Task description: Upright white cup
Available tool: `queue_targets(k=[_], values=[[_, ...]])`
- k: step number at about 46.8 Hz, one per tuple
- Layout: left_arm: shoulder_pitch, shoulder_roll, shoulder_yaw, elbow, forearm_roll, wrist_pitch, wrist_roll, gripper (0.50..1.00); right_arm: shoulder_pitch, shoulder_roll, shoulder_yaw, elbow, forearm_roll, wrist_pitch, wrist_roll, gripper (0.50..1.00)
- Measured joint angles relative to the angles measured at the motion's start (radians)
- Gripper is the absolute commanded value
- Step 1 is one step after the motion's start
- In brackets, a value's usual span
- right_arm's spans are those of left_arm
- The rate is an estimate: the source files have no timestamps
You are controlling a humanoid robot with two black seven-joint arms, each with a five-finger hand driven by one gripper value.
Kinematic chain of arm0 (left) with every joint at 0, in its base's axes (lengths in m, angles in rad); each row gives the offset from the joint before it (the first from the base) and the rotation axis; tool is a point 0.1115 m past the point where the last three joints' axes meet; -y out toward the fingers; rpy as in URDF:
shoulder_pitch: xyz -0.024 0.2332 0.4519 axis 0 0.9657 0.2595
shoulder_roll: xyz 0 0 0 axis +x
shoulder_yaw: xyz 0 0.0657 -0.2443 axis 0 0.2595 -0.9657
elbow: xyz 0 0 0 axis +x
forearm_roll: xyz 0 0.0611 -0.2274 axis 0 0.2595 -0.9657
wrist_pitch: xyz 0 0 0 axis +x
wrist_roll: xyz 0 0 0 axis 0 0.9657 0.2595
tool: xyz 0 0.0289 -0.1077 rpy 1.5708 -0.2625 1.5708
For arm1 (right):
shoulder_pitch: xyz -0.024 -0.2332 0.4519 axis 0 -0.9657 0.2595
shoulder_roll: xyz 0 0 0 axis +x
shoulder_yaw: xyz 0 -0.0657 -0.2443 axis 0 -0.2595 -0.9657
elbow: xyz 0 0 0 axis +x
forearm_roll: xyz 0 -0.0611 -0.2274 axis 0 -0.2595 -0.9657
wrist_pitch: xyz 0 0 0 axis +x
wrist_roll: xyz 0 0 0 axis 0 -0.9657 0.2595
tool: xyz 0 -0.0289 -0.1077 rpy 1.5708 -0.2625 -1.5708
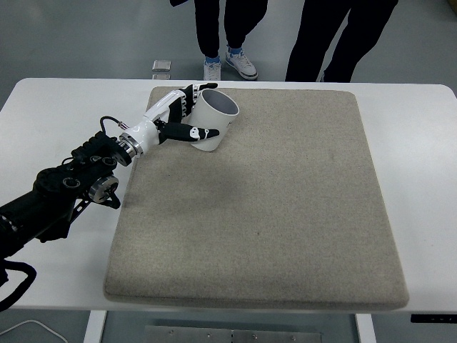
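From where I'm standing, going left to right: the black left arm reaches in low over the white worktop (50, 100) and ends in the white-and-black five-fingered left hand (177, 120), which is wrapped round the white cylindrical cup (213, 120). Thumb across the near side, fingers curled over the far side up by the rim, so it's properly pinching the cup, not just resting on it. The cup sits at the far left corner of the big beige felt mat (271, 207), tilted, mouth facing up and off to the right, base end down near the mat. Can't quite tell if the base is touching or just lifted a hair

I'd say we're mid-uprighting: grasp is made, the tipping part is half done. Next it needs to roll the wrist until the mouth faces straight up, set the base flat, then let go without nudging it over

Right arm's nowhere to be seen. Two people's legs (235, 28) stand behind the worktop, plus a small grey floor box (162, 67)
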Motion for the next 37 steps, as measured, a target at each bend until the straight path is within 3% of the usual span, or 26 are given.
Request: queue_targets(k=[37], values=[[-0.012, 0.002, -0.009, -0.006, -0.022, -0.002, 0.0, 0.996, 0.0, 0.0, 0.0, 0.0, 0.0, 0.0, 0.0, 0.93]])
